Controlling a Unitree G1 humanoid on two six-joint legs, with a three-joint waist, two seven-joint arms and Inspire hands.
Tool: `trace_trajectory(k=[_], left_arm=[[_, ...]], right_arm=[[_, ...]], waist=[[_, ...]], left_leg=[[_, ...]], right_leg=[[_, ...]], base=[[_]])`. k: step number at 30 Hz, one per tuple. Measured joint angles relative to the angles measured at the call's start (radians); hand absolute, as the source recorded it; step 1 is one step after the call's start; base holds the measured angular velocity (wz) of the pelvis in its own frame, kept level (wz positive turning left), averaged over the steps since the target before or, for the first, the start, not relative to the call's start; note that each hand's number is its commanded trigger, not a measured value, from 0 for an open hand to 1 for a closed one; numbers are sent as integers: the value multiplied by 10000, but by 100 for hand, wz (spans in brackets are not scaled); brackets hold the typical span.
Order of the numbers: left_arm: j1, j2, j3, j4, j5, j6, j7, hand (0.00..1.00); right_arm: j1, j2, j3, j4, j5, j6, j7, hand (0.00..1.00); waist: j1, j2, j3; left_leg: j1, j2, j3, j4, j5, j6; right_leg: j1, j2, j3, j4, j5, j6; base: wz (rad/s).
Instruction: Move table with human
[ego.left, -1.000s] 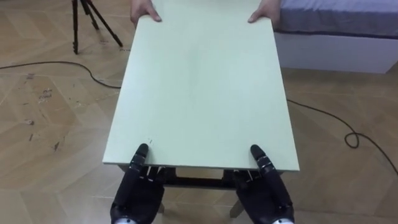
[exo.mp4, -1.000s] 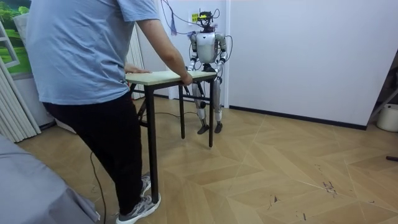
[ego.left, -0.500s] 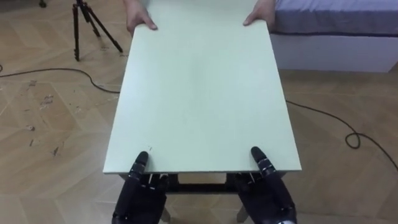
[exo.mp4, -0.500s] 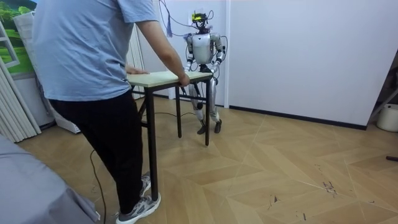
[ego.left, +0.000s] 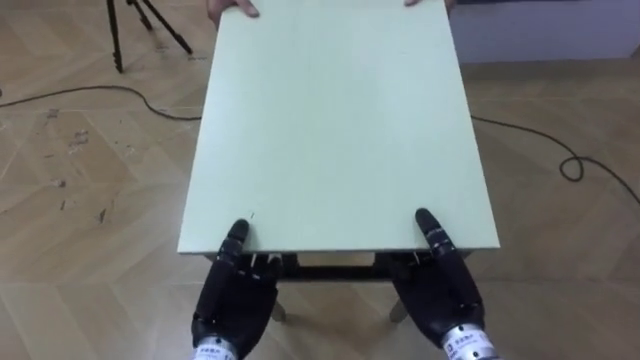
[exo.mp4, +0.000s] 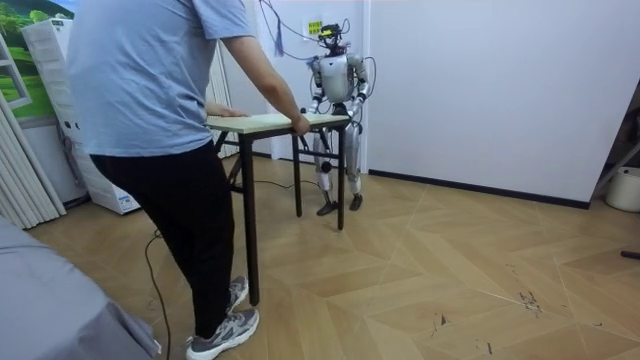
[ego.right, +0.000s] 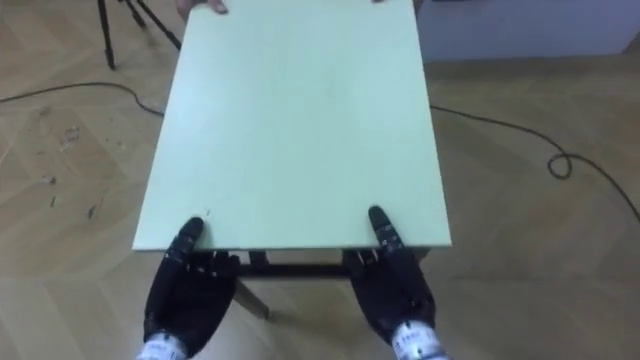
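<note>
The left robot hand (ego.left: 235, 300) grips the near edge of the pale green surface (ego.left: 340, 120) close to its left corner. Its thumb lies flat on top and the rest of the hand reaches under the edge, so the board is pinched between them. The right robot hand (ego.left: 445, 295) clamps the same edge in the same way near the right corner, level with the left one and well apart from it. Between the two, below the edge, dark frame bars show.

Straight ahead of the left robot hand, a person's hand (ego.left: 228, 8) lies on the far left corner. Ahead of the right robot hand, the fingertips of the person's other hand (ego.left: 425, 3) touch the far right corner. In the room view the person (exo.mp4: 160, 100) stands at that end with both arms down to the top, and the robot stands at the opposite end, close to a white wall (exo.mp4: 480, 80). I cannot tell whether the legs of the surface touch the floor.

Beyond the left robot hand and to its left, tripod (ego.left: 125, 25) legs stand on the wooden floor (ego.left: 80, 200), and a dark cable (ego.left: 100, 90) runs across it. Beyond the right robot hand and to its right is the side of a bed (ego.left: 545, 30), with another cable (ego.left: 565, 165) looping on the floor nearer
</note>
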Motion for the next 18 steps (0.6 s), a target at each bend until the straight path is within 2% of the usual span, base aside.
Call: trace_trajectory(k=[1,2,3,4,5,6,7,8,9,10,11,12,13,15,16,17,18], left_arm=[[17,7,4,34,11,0,-4,100],[1,50,-57,54,34,70,3,100],[2,76,-94,71,66,142,6,100],[34,111,-168,77,181,311,20,100],[41,191,-284,43,267,383,21,100],[60,248,-314,22,276,386,15,100],[73,327,-311,13,285,413,-20,100],[102,345,-284,-3,291,411,-74,100],[142,352,-203,-45,324,402,-180,100],[158,365,-140,-105,347,405,-196,100],[166,353,-61,-196,388,411,-203,100],[209,289,-54,-208,438,412,-203,100],[269,298,-67,-266,498,427,-204,100],[436,302,-54,-371,622,434,-275,100],[450,340,-46,-399,674,434,-360,100],[423,482,-25,-537,701,419,-390,100],[418,594,-25,-628,713,402,-407,100]], right_arm=[[28,28,-62,31,-22,81,10,100],[284,85,-173,-24,-47,131,103,100],[484,103,-261,-79,-47,179,189,100],[853,180,-458,-149,-39,256,332,100],[1115,210,-553,-280,-20,239,370,100],[1166,197,-555,-305,-2,234,375,100],[1171,178,-541,-308,-1,235,379,100],[1174,173,-493,-316,38,226,378,100],[1159,169,-356,-336,159,158,379,100],[1150,166,-285,-373,214,133,379,100],[1126,135,-143,-430,287,31,378,100],[1104,133,-102,-429,314,-17,377,100],[1112,98,-86,-430,305,-20,384,100],[1159,101,-98,-428,297,-3,397,100],[1159,107,-99,-436,287,-4,398,100],[1110,142,-60,-453,286,-32,398,100],[1081,141,-41,-453,295,-52,398,100]], waist=[[-63,-2,-15],[-212,-45,-33],[-285,-98,-58],[-431,-160,-95],[-399,-212,-124],[-369,-246,-141],[-299,-274,-155],[-275,-353,-158],[-168,-530,-184],[-99,-649,-178],[-18,-810,-139],[90,-767,-94],[90,-725,-94],[136,-844,-44],[218,-935,-24],[264,-1185,41],[304,-1332,87]], left_leg=[[-88,-34,3,-68,159,109],[-203,-21,237,-114,397,231],[-213,-32,411,-145,500,283],[-248,-69,698,-218,705,391],[-328,-108,1005,-313,892,491],[-374,-164,1075,-377,993,535],[-514,-271,1098,-426,1156,611],[-706,-383,1094,-431,1285,671],[-942,-491,1167,-419,1409,682],[-1041,-559,1202,-402,1462,669],[-1279,-583,1289,-254,1564,614],[-1464,-497,1223,-141,1702,567],[-1497,-454,1199,-195,1791,551],[-1514,-394,1183,-420,1983,510],[-1633,-361,1203,-477,2074,519],[-1842,-352,1267,-424,2145,550],[-1959,-347,1349,-379,2171,568]], right_leg=[[3,-31,258,-138,210,315],[-63,-293,634,360,55,625],[-89,-587,700,1055,-364,684],[-53,-1256,779,2681,-1169,749],[66,-1842,931,4167,-1637,920],[167,-2059,1066,4674,-1768,962],[632,-2451,1316,5385,-1910,1033],[1286,-2751,1425,5654,-1898,1099],[2034,-2988,1607,5677,-1651,1086],[2407,-3047,1651,5528,-1389,1063],[3037,-3040,1683,4890,-1433,1278],[3121,-2744,1583,4427,-1599,1435],[3119,-2633,1612,4329,-1569,1390],[3104,-2483,1768,4087,-1657,1514],[3105,-2456,1839,3843,-1891,1666],[3095,-2502,1859,3571,-2313,1714],[3075,-2541,1856,3448,-2516,1744]], base=[[42],[57],[85],[72],[56],[11],[0],[-7],[-7],[-18],[-15],[-6],[0],[-5],[-12],[-13],[-14]])
